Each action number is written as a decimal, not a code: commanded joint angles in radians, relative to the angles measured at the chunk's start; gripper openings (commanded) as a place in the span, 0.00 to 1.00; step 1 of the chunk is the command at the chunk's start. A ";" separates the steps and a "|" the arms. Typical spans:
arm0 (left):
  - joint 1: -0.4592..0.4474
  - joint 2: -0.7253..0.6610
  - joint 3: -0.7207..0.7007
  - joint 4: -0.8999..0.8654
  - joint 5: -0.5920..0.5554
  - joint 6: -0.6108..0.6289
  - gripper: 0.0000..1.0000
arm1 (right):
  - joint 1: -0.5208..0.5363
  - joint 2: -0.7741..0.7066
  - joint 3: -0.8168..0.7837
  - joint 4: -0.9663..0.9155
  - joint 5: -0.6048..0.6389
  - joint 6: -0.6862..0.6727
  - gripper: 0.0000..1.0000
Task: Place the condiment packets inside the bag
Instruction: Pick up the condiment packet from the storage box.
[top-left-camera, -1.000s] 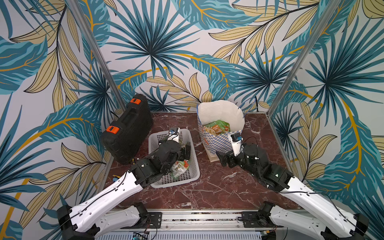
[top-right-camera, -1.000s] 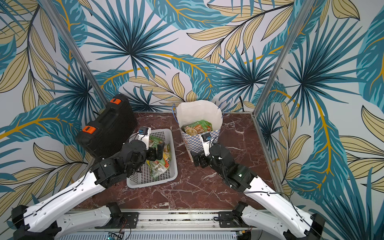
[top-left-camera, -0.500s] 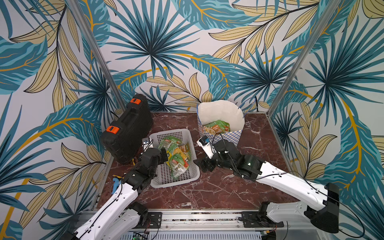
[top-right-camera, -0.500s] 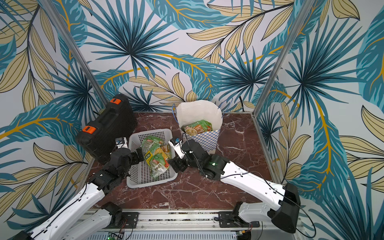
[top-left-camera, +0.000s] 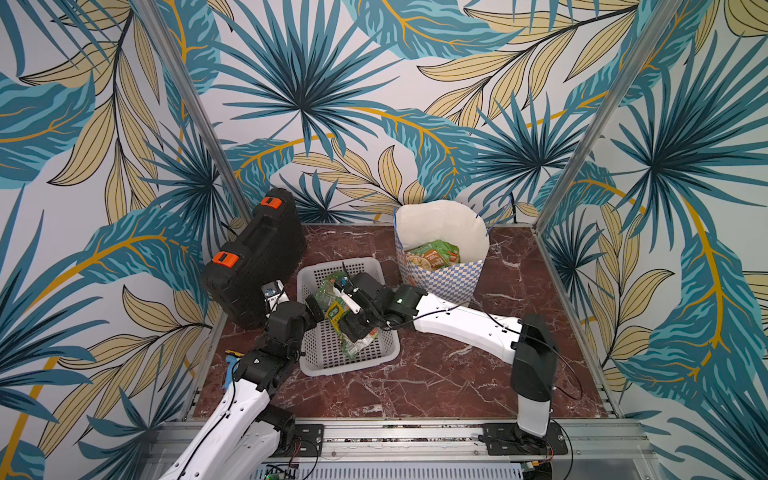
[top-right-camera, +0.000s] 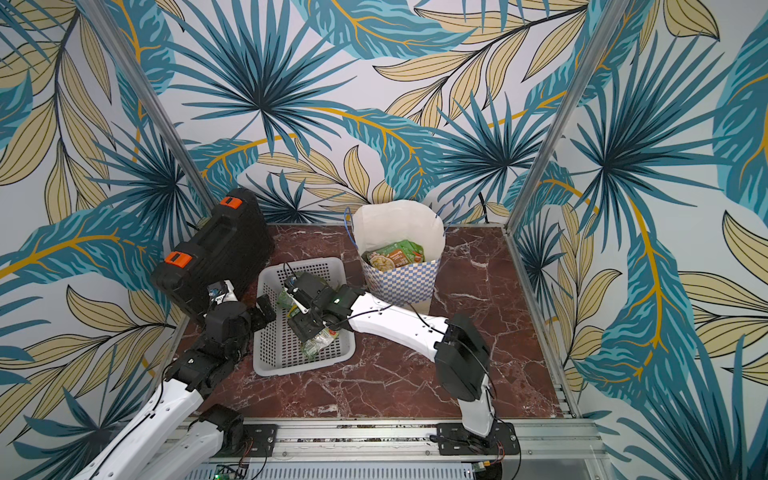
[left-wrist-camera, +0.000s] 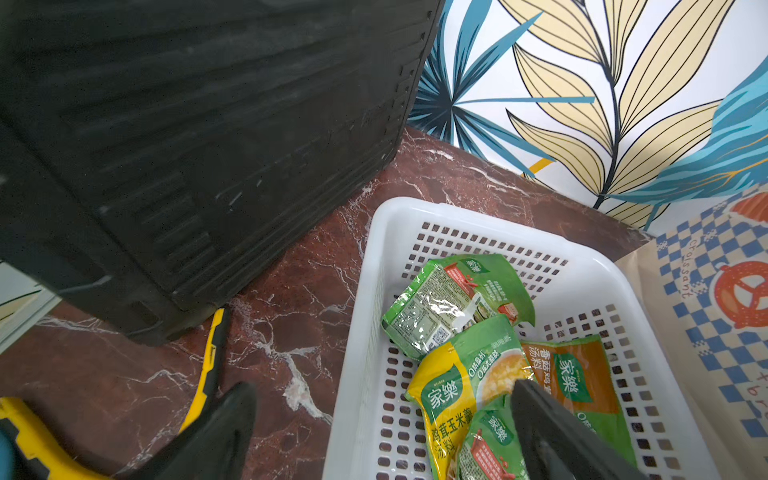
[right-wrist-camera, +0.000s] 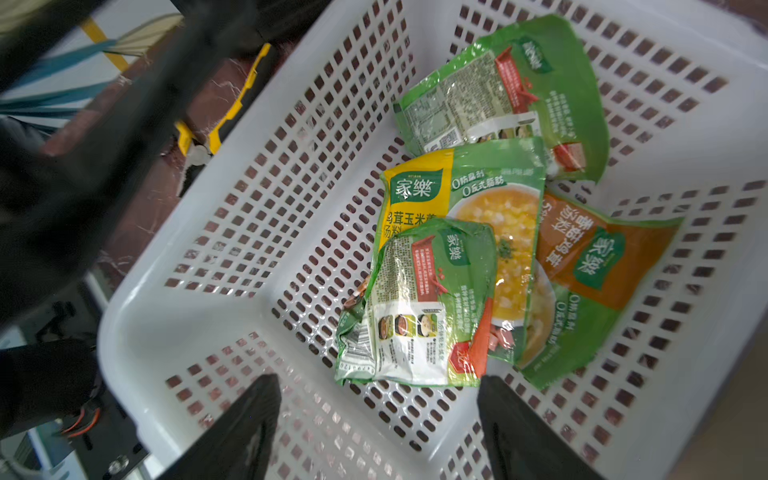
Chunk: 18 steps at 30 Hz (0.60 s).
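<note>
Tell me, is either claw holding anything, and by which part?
Nothing is held. The right gripper hangs open over the packets in the basket; the left gripper is open too.

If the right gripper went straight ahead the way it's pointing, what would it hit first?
Probably the green packet lying on top of the yellow packet in the white basket; the right gripper points at it, jaws open, depth unclear.

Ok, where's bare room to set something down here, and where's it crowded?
Bare: table between basket and front rail, and between bag and side wall; also the basket floor beside the packets. Crowded: the packets' side, under the open right gripper, and the strip between case and basket, with the left gripper and a yellow tool.
</note>
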 joint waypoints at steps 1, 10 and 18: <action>0.008 -0.013 -0.021 -0.005 -0.015 -0.009 1.00 | 0.005 0.078 0.058 -0.113 0.058 0.045 0.81; 0.009 -0.032 -0.022 -0.013 -0.018 -0.009 1.00 | 0.007 0.285 0.200 -0.209 0.056 0.061 0.81; 0.008 -0.035 -0.025 -0.009 -0.021 -0.009 1.00 | 0.039 0.292 0.190 -0.321 0.049 0.069 0.81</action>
